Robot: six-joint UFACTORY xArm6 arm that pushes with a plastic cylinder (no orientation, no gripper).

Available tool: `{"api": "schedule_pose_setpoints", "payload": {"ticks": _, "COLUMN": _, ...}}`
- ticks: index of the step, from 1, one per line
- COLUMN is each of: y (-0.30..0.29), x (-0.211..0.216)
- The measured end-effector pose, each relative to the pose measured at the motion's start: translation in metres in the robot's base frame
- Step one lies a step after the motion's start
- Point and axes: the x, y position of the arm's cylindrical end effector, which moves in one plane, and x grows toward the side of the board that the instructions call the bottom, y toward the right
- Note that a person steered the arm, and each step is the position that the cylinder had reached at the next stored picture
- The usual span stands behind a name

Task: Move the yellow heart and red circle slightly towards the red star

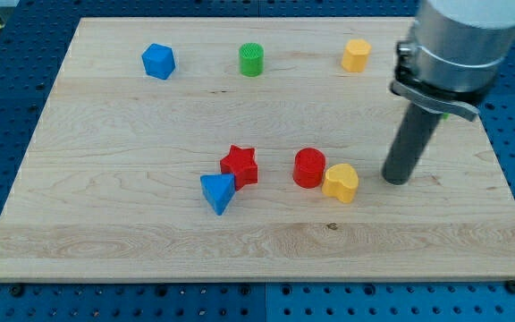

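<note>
Your rod stands over the right half of the desk [105, 259], and there is no claw on it to be open or closed: it ends in a plain dark shaft. The tip [396, 182] rests on the wood near the middle of the desk's right side, just to the right of the yellow heart [341, 182] and apart from it; a strip of bare wood shows between the two.

The yellow heart lies a little right of the desk's centre, touching or all but touching the red circle [309, 167], which sits on its left and slightly nearer the far edge. Further left, past a gap of bare wood, you have the red star [240, 165], close to the centre of the desk. The blue triangle [218, 192] lies against the star's lower left side, toward the near edge; whether the two touch is hard to say, though they look pressed together.

Along the far edge three more blocks sit well apart from each other: a blue block [158, 61] with angled faces toward the far left corner, a green cylinder [251, 59] about midway along the edge, and a yellow block [356, 55] toward the far right corner, just left of the arm's grey housing.
</note>
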Motion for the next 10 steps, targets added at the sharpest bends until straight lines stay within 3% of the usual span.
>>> {"api": "schedule_pose_setpoints", "payload": {"ticks": 2, "y": 0.003, "x": 0.030}}
{"api": "schedule_pose_setpoints", "payload": {"ticks": 6, "y": -0.065, "x": 0.012}}
{"api": "schedule_pose_setpoints", "payload": {"ticks": 10, "y": -0.074, "x": -0.036}}
